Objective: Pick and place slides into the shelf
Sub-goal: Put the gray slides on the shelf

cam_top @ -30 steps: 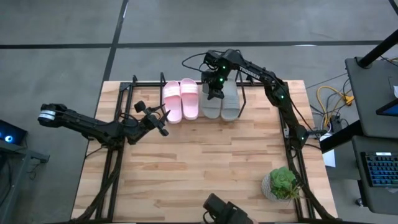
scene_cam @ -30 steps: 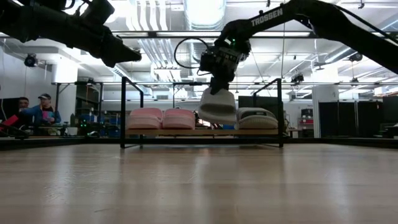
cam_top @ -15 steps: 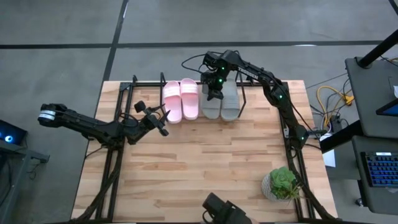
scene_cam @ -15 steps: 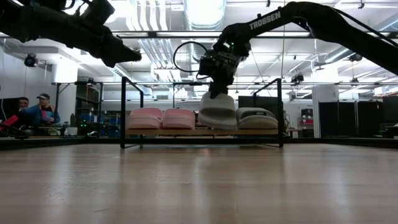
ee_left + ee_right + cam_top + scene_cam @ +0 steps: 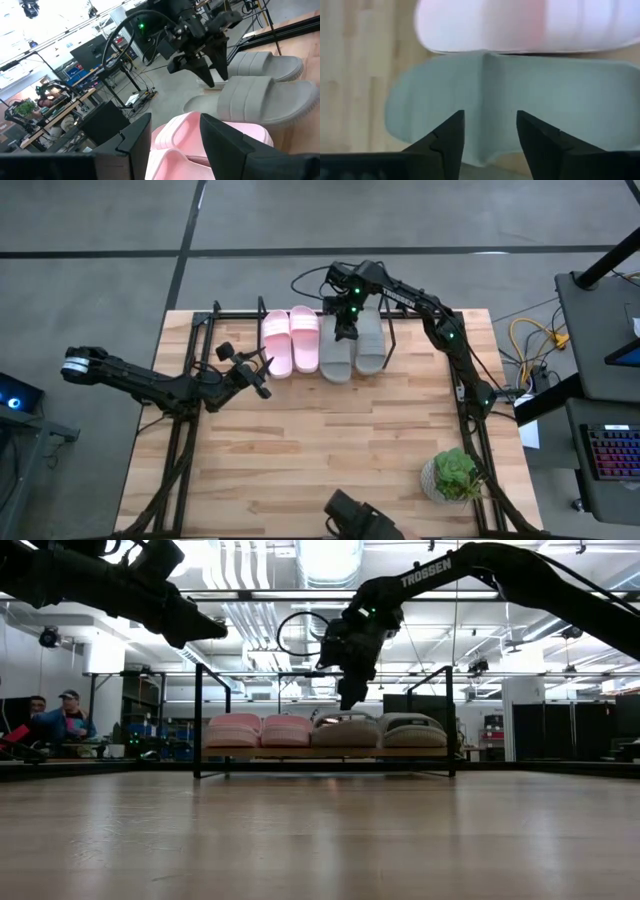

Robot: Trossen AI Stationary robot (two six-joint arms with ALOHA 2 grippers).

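Note:
The shelf point(image 5: 214, 316) stands at the table's far edge; several slides lie in a row on its wooden board. Two pink slides point(image 5: 290, 340) are on the left and two grey slides on the right. My right gripper point(image 5: 348, 700) hangs open just above the strap of the left grey slide point(image 5: 345, 731); its fingers point(image 5: 445, 142) stand apart over that slide point(image 5: 485, 100) without touching it. The other grey slide point(image 5: 370, 343) lies beside it. My left gripper point(image 5: 265, 375) hovers open above the table, left of the pink slides point(image 5: 200, 135), holding nothing.
A small green potted plant point(image 5: 455, 475) stands near the table's right front corner. A dark camera mount point(image 5: 355, 520) sits at the near edge. The wide wooden tabletop point(image 5: 320, 440) lies between. People sit in the room behind, at far left point(image 5: 65, 720).
My right gripper has opened and let go of the left grey slide. The slide had hung tilted below the fingers, and now it lies flat on the shelf's board beside the other grey one. The gripper has stayed above it, tipping a little.

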